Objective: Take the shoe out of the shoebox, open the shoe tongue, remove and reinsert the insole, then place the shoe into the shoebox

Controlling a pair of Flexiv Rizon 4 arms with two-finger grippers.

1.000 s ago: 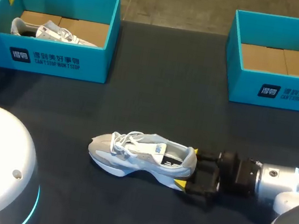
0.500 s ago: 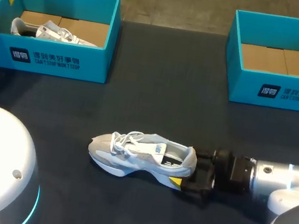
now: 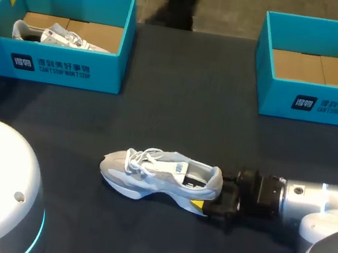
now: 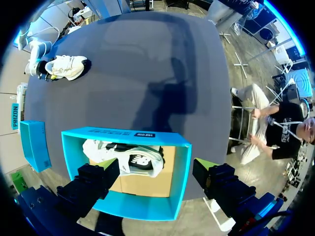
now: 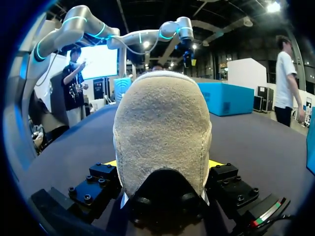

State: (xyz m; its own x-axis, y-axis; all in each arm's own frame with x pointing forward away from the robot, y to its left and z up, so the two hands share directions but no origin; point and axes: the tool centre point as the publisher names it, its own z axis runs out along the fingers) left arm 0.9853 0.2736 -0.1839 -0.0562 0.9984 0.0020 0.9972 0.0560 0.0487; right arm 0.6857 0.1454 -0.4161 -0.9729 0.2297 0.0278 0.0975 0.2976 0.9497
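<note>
1. Now, at the lower right of the head view, my right gripper (image 3: 213, 190) has crept a little leftward over the last second. It now sits further onto the heel of the shoe (image 3: 160, 177) than it did.
2. Its fingers (image 5: 112, 163) stand on either side of the heel, and in the right wrist view both seem to press the heel's sides. I judge it closed on the shoe.
3. The shoe itself has not shifted. It lies on its sole on the table (image 3: 176, 121), low in the middle of the head view, with its toe toward the left. It is outside both boxes, so the first step looks done.
4. I read the small advance as seating the grip to steady the shoe, with the tongue and insole work yet to come.
5. Further off, at the upper left, the left shoebox (image 3: 68, 67) holds a second shoe (image 3: 60, 37), and nothing there has changed.
6. My left gripper (image 4: 152, 166) has held its place above that box. Its fingers are spread wide and grip nothing.
7. Farthest, at the upper right, the right shoebox (image 3: 315, 105) shows only its cardboard floor, so I take it as the one to refill.
</note>
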